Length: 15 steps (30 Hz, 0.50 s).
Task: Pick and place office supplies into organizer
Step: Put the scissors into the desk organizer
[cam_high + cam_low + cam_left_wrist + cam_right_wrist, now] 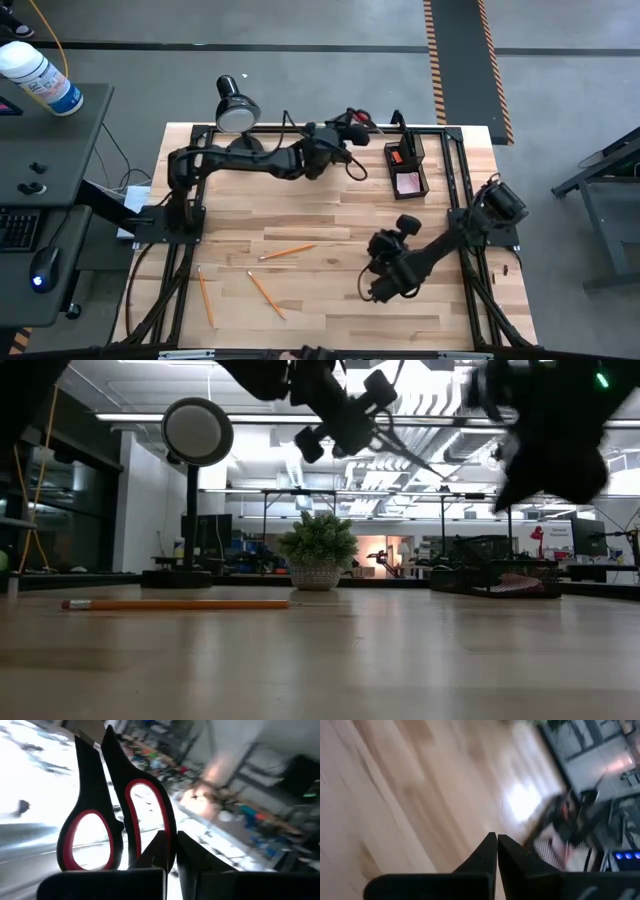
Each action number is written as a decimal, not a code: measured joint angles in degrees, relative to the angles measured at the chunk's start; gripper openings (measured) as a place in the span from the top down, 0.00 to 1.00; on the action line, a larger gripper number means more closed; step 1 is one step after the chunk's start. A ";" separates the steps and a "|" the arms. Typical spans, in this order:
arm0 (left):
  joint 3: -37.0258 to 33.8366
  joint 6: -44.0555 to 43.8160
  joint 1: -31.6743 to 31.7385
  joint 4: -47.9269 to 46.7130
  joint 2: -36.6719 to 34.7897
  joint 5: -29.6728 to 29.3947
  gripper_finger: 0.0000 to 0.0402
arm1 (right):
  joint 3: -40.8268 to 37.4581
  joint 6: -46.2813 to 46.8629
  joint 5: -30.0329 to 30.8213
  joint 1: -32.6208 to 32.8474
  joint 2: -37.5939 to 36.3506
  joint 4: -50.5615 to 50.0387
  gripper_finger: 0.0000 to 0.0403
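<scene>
three pencils (287, 252), one scissors (112, 810), one organizer (406, 167), one lamp (237, 105)

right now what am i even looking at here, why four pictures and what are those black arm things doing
Two robot arms work at a wooden table. One camera looks straight down, one sits at table height, and one rides on each wrist. The left tool is shut on a pair of scissors, held up in the air near the black mesh organizer. The right tool is shut and holds nothing, above the table's near side. Three orange pencils lie loose on the wood. A desk lamp and a small plant stand at the far edge.
</scene>
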 joint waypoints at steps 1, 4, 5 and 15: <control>0.00 2.32 0.16 2.97 0.64 1.35 1.00 | -2.22 1.20 -1.37 0.13 0.00 0.83 0.99; 0.01 8.15 0.19 6.37 1.48 5.02 1.00 | -9.66 3.54 -3.73 -0.26 0.04 5.46 0.99; 0.02 10.02 0.21 6.60 1.86 6.45 1.00 | -11.77 4.03 -3.94 -0.54 0.04 7.45 0.99; 0.02 28.41 1.58 18.39 8.73 14.65 1.00 | -19.29 3.45 -3.06 -4.57 0.04 17.18 1.00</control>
